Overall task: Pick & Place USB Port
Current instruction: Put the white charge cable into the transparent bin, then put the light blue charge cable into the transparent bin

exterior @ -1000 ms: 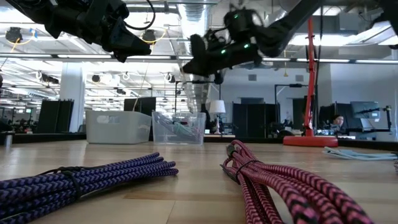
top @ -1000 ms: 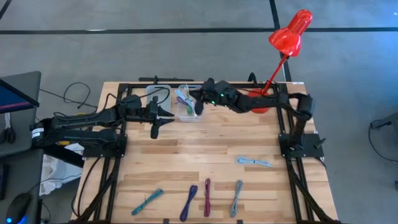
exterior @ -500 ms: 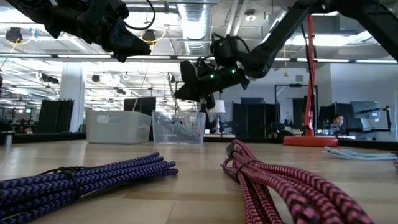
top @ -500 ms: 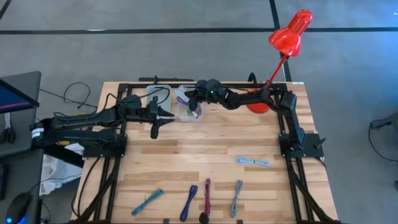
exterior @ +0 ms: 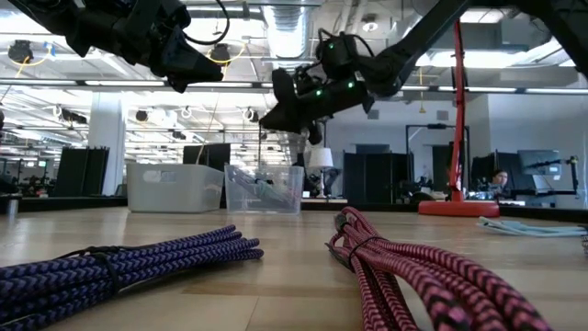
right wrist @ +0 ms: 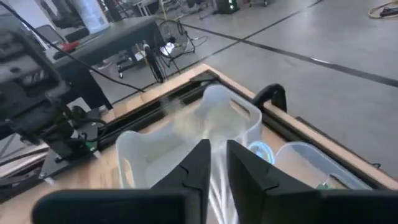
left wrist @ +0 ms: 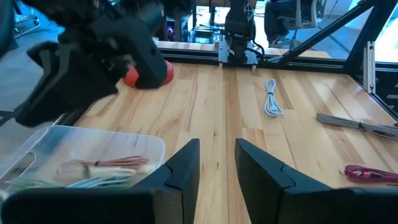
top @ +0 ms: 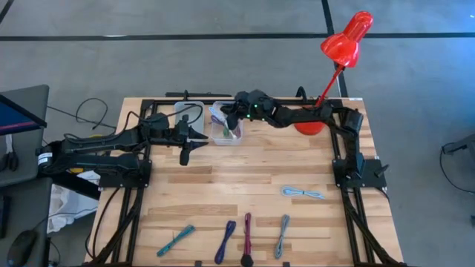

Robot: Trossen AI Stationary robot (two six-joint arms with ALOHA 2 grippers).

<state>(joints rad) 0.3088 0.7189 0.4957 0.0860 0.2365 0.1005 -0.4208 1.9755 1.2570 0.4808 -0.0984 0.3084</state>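
A clear bin stands at the table's far edge with several coiled cables lying inside. My right gripper hovers above it, its fingers a narrow gap apart with a white cable still between them. More bundled USB cables rest flat on the wood: pale blue, teal, purple, magenta and grey. My left gripper waits open above the table, left of the clear bin.
A white bin sits left of the clear one. A red lamp stands on its base at the far right. Bare wood lies between the bins and the near row of cables.
My right gripper has stayed over the clear bin. It dipped toward the bin's opening, then rose again a little.
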